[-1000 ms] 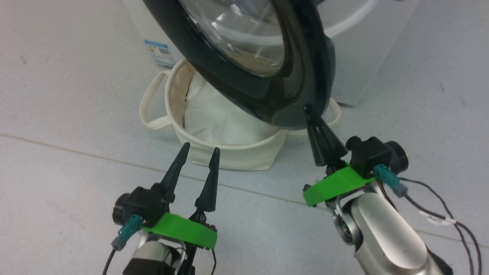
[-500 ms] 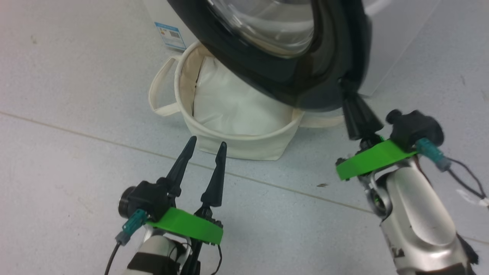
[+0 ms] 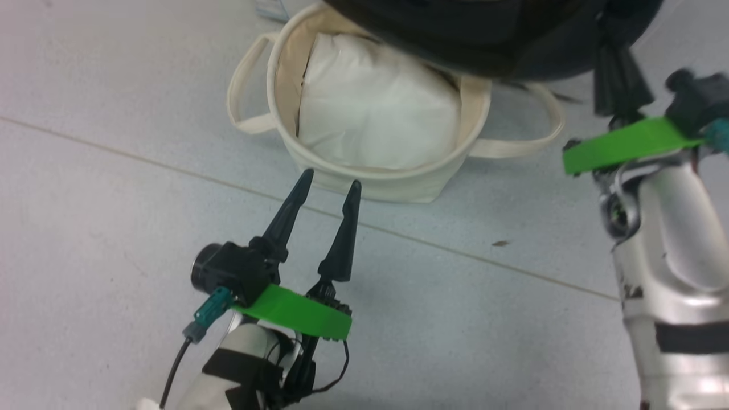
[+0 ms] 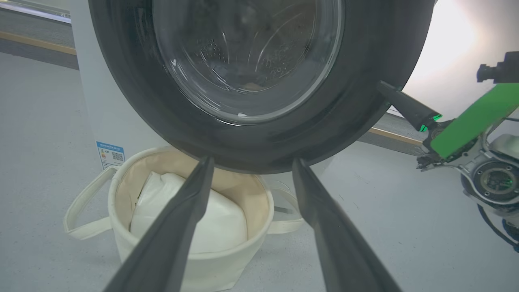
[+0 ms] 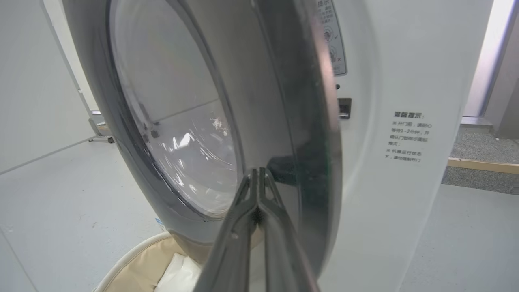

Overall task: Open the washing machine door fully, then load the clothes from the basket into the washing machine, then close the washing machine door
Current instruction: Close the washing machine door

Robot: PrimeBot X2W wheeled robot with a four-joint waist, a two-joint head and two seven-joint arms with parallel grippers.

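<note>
Pushing the washing machine door [image 4: 251, 146] shut looks like the step in hand, since the basket [image 3: 398, 176] shows white padding [image 3: 376, 114] and no printed fabric. The door has a glossy black rim and domed clear glass. It stands ajar from the washing machine [image 5: 405, 182], top of the head frame, over the basket. Right end effector [image 5: 258, 174]: fingers pressed together, tips on the rim's edge, door straight ahead; nearer arm. Left end effector [image 3: 331, 177]: fingers apart, empty, lower centre, aimed at the soft canvas wall.

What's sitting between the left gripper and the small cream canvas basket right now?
Nothing. In the head view the open left gripper points at the front wall of the round cream canvas basket, with bare grey floor under the gap.
</note>
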